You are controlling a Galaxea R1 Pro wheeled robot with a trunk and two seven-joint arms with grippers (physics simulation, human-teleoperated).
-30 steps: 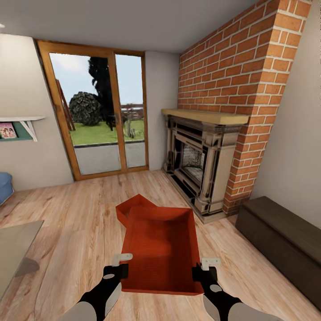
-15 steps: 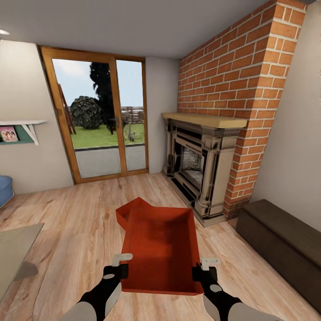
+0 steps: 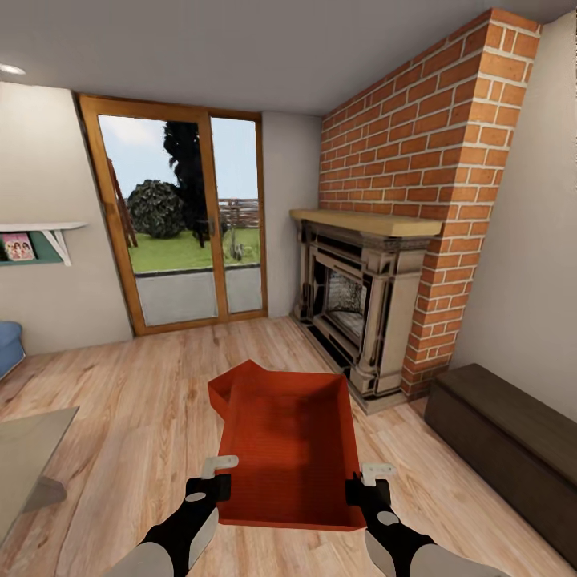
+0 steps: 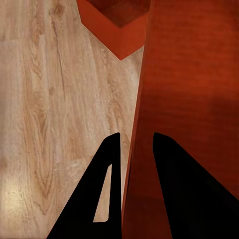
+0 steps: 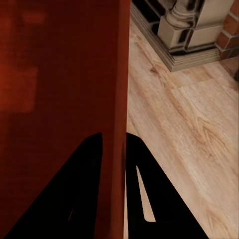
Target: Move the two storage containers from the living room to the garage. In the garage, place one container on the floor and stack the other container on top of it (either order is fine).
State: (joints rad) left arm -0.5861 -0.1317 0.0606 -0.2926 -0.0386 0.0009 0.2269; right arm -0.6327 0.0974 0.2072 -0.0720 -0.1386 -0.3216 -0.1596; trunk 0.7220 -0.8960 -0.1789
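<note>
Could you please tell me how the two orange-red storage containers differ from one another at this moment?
The near container is gripped at its side walls, the left gripper and right gripper each with jaws astride a wall; the far container is touched by neither. The near one lies square to the robot, while the far one sits turned, a corner pointing away. The near one hides much of the far one. Both are orange-red, shallow and lidless.

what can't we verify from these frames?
- Second container: head view, mostly hidden behind the held container; whether they touch is unclear.
- Left gripper, right gripper: each straddles a container wall; actual pad contact is hard to tell.
- Sofa: cut off by the head view's edge.
</note>
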